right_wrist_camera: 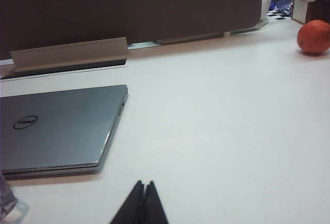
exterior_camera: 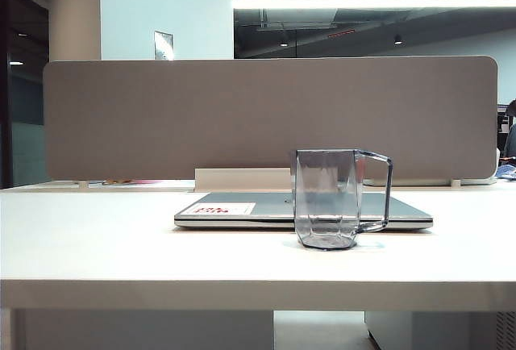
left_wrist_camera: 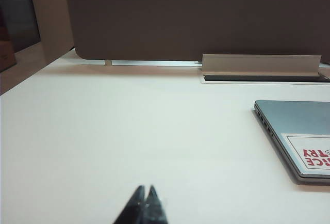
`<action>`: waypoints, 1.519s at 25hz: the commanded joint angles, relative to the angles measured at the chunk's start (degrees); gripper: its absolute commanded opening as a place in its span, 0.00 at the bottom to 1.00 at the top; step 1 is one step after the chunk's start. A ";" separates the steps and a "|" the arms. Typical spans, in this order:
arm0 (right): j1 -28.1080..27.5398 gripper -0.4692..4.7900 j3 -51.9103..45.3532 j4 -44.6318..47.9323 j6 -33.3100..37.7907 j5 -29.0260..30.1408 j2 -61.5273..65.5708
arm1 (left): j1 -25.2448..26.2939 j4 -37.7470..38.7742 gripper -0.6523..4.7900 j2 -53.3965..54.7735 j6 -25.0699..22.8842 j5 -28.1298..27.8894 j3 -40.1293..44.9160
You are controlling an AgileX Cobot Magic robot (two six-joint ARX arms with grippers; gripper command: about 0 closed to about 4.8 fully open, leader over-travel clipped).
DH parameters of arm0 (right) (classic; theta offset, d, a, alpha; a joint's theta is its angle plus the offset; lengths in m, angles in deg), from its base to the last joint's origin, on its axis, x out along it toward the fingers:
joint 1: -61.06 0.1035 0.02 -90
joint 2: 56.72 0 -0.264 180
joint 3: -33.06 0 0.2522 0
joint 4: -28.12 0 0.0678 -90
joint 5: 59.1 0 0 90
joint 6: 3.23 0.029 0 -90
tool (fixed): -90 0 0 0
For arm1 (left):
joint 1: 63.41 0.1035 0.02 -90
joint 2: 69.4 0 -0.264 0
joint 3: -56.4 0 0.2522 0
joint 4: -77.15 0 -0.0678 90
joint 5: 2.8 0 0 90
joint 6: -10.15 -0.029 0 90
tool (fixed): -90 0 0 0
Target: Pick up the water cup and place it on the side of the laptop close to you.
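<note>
From the exterior view I found the water cup (exterior_camera: 326, 198) upright on the table (exterior_camera: 97, 245), just in front of the closed laptop (exterior_camera: 234, 209), handle to the right. In the left wrist view the left gripper (left_wrist_camera: 145, 189) had its fingers pressed together over bare table beside the laptop's sticker (left_wrist_camera: 312, 152). The right wrist view showed the right gripper (right_wrist_camera: 144, 184) likewise closed and empty, near the laptop; an orange fruit (right_wrist_camera: 313, 37) lay well apart.

Open-plan office. White desk (exterior_camera: 97, 245) backed by a grey fabric divider (exterior_camera: 266, 116), with a cable flap (left_wrist_camera: 260, 64) at the desk's rear edge. Closed laptop (exterior_camera: 242, 209) on top. Behind: exposed ceiling with ducts, a long strip light (exterior_camera: 371, 2), a pale column (exterior_camera: 165, 11), and a person partly visible at far right.
</note>
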 commanded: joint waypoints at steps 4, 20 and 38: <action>-0.04 0.08 -0.35 -0.15 -4.76 0.02 -0.11 | 0.11 -0.63 0.11 0.04 -0.44 0.13 -0.17; 0.13 0.08 -0.35 -2.40 -4.90 1.44 -0.11 | 0.13 -0.63 0.11 0.04 -0.44 0.13 -0.17; 0.09 0.08 -0.35 -2.45 -4.90 1.33 -0.11 | 0.11 -0.63 0.11 0.04 -0.44 0.13 -0.17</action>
